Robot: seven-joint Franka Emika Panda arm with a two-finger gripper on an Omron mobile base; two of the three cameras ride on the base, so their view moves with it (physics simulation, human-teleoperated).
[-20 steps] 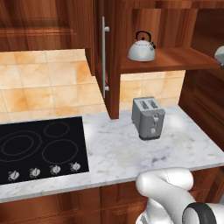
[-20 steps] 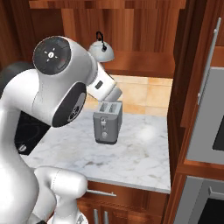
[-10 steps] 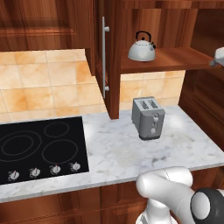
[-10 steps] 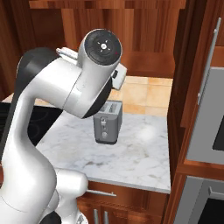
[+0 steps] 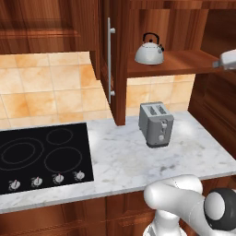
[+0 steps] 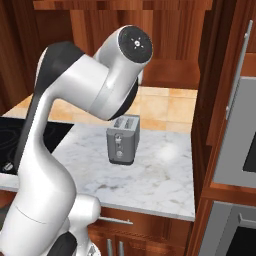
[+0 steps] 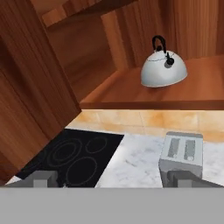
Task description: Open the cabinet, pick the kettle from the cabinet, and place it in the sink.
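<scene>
Gleaming on the wooden cabinet (image 5: 120, 55) shelf, the rounded metal kettle (image 5: 149, 50) sits ungrasped; end effector (image 7: 116, 179) released.

cabinet (image 5: 138, 27) open, kettle (image 5: 149, 51) unobstructed

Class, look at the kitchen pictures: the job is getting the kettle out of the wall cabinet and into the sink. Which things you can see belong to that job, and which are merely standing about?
Belong to the job:
- kettle, upright on the shelf
- cabinet, door already swung open
- gripper, open, holding nothing

Just standing about:
- toaster on the marble counter
- cooktop
</scene>
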